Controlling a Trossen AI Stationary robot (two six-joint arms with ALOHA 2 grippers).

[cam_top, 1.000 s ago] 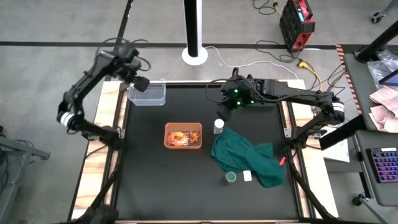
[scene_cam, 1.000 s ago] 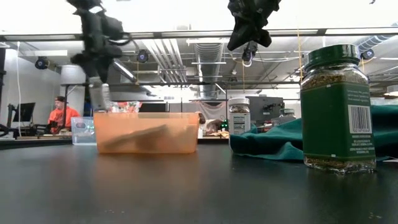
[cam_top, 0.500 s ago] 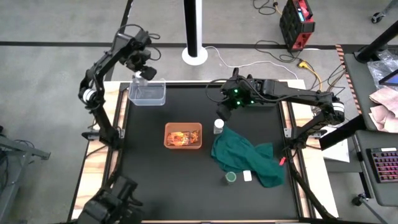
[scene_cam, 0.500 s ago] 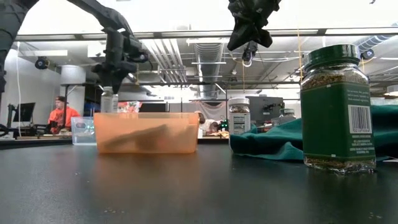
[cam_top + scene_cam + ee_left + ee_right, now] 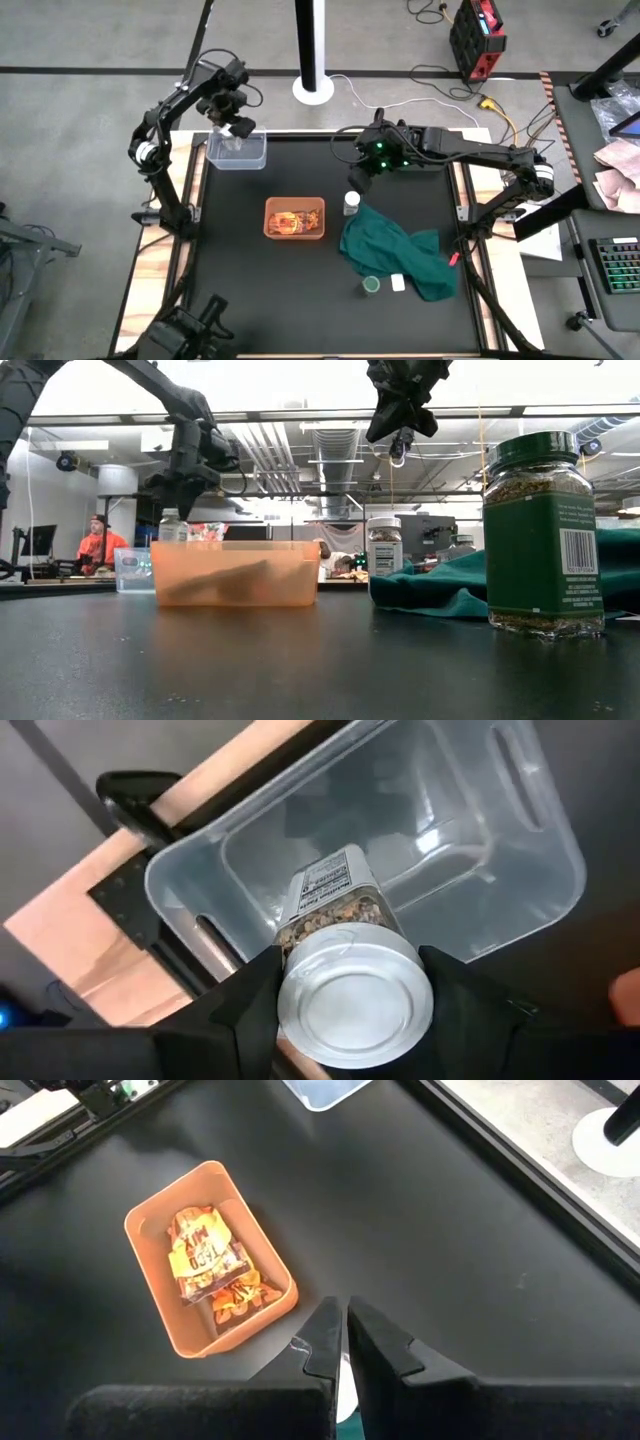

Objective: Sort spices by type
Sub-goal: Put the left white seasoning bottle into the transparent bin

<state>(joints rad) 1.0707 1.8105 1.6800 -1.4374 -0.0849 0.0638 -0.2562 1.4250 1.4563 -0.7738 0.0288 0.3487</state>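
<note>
My left gripper [image 5: 237,128] hangs over the clear bin [image 5: 238,152] at the table's far left, shut on a white-capped jar [image 5: 335,910] of brownish spice. My right gripper [image 5: 356,182] hovers shut well above and a little beyond a second white-capped jar [image 5: 351,203], which stands upright on the table beside the green cloth [image 5: 400,250]. A green-capped jar [image 5: 371,285] stands on its base at the cloth's near edge, large in the low view [image 5: 545,535]. Orange-red foil packets [image 5: 205,1260] lie in the orange bin [image 5: 294,218]. My left gripper holds the jar by its white cap [image 5: 350,1010], pinched between the two fingers [image 5: 255,1010], one on each side. It comes from above, pointing down. The jar hangs below it, body inside the clear bin's opening; whether its base touches the bin floor I cannot tell.
A small white block [image 5: 398,283] lies on the cloth next to the green-capped jar. A white post's round base [image 5: 313,88] stands beyond the far edge. Bare black table stretches along the near side and the left.
My left arm has swung its elbow in from the table's left toward the far edge. Its gripper, still holding the jar, has shifted a little to the right over the clear bin, and the jar sits lower than before. The right arm has kept still.
</note>
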